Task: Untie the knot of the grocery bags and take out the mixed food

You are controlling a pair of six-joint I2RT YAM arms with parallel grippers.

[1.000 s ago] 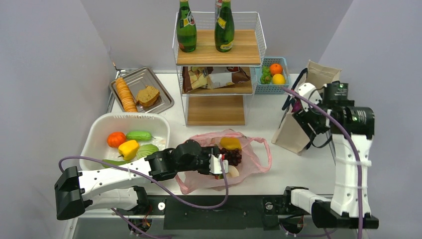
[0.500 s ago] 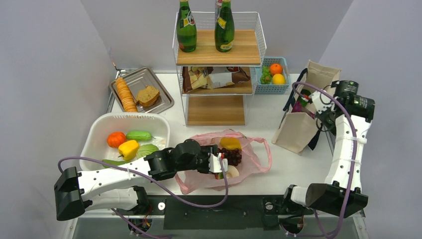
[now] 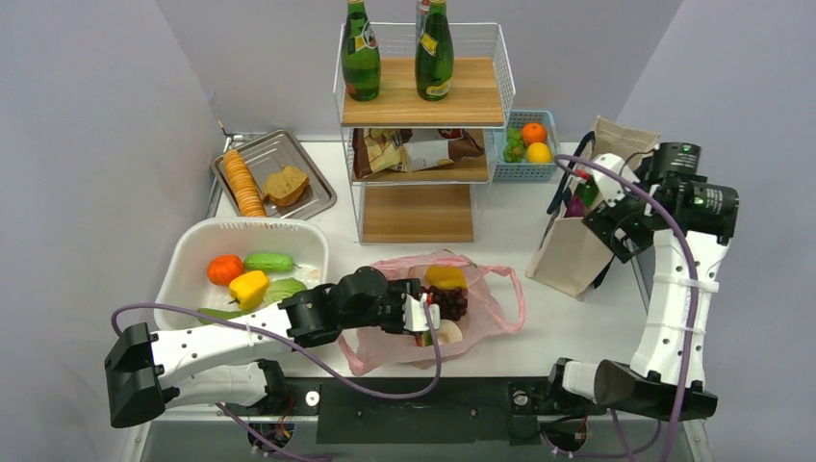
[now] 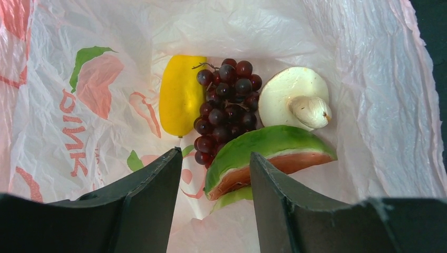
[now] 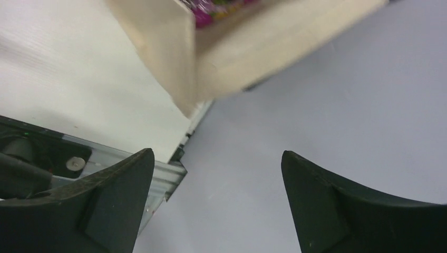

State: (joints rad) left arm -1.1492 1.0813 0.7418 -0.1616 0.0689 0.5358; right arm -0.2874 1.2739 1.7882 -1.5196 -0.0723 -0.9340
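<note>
The pink grocery bag [image 3: 486,313] lies flat at the table's front centre with its mouth open. The knot is out of view, and one handle loop [image 3: 513,289] lies loose. Inside are a yellow fruit [image 4: 182,95], dark grapes [image 4: 226,105], a pale mushroom [image 4: 295,100] and a watermelon slice [image 4: 274,150]. My left gripper [image 3: 423,318] [image 4: 215,153] hovers above the bag's mouth, open. The slice lies below its fingers, with nothing between them. My right gripper [image 3: 611,219] [image 5: 217,152] hangs open and empty beside the canvas tote [image 3: 568,255].
A white tub [image 3: 192,250] with vegetables stands at the left. Behind it is a metal tray [image 3: 322,200] of biscuits and bread. A wire shelf [image 3: 423,96] at the back carries green bottles [image 3: 361,48]. A blue basket [image 3: 553,120] of fruit sits beside it. The table's right edge [image 5: 179,153] is close under my right gripper.
My right arm has swung its wrist to the right and turned beside the tote, and its jaws now stand wide. My left arm and the bag have not moved.
</note>
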